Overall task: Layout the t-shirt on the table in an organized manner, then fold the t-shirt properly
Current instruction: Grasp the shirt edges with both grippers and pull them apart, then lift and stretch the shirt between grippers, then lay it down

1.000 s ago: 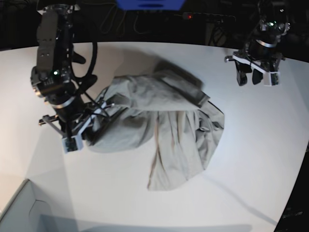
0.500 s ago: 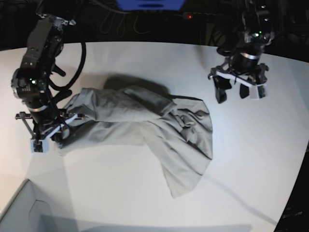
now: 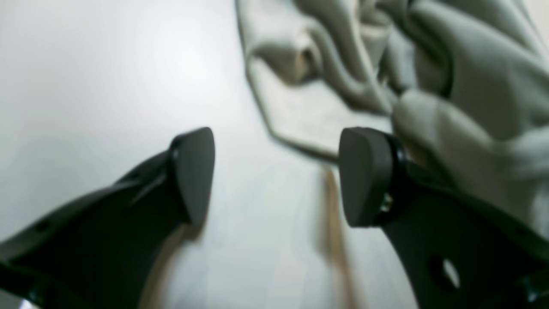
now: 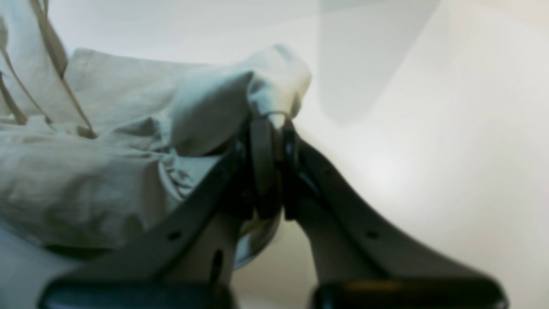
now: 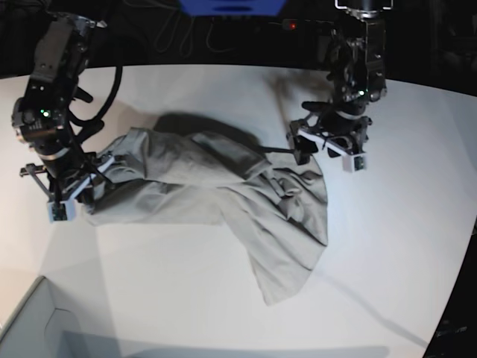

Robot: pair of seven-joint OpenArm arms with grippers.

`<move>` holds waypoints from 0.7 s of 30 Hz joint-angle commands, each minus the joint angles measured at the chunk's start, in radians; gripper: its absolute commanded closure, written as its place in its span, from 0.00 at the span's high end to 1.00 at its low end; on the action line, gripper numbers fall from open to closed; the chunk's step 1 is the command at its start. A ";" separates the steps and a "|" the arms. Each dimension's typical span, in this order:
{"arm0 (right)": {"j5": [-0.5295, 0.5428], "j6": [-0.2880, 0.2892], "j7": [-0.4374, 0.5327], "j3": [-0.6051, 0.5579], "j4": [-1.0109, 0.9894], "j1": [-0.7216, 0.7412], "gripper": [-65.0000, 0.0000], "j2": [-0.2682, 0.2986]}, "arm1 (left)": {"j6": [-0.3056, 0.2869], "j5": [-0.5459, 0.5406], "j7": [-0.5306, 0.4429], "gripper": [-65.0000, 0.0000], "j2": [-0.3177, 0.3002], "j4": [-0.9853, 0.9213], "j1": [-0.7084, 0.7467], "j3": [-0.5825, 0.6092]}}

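Note:
The light grey-beige t-shirt (image 5: 216, 186) lies crumpled and stretched across the white table (image 5: 387, 246), with one flap trailing toward the front. At the base view's left, my right gripper (image 5: 80, 195) is shut on the shirt's left end. The right wrist view shows a fold of the t-shirt (image 4: 85, 171) pinched between the closed tips of that gripper (image 4: 272, 128). My left gripper (image 5: 311, 153) stands open at the shirt's upper right edge. In the left wrist view its fingers (image 3: 193, 176) are spread with bare table (image 3: 107, 86) between them, and the bunched t-shirt (image 3: 472, 64) lies just beyond the right one.
A pale grey box corner (image 5: 30, 328) sits at the front left. The table's curved edge (image 5: 456, 287) runs down the right side. Cables and a blue object (image 5: 231, 7) lie in the dark behind the table's far edge.
My right gripper has pulled the shirt's end leftward, stretching the cloth out. My left arm has come down and in from the far right to the shirt's upper right edge.

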 commanded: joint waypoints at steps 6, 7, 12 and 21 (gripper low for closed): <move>0.002 0.024 0.026 0.019 0.019 -0.021 0.00 0.010 | -0.002 -0.007 -0.001 0.53 0.003 -0.109 -0.113 0.004; 0.002 0.024 0.026 0.025 0.019 -0.021 0.00 0.010 | -0.006 -0.007 -0.001 0.45 0.004 -0.131 -0.127 0.004; 0.003 0.024 0.026 0.053 0.013 -0.021 0.00 0.033 | -0.010 -0.007 0.007 0.00 -0.003 -0.181 -0.162 0.006; 0.005 0.024 0.023 0.059 0.013 0.004 0.00 0.069 | -0.013 -0.009 0.050 0.00 -0.106 0.073 -0.081 -0.150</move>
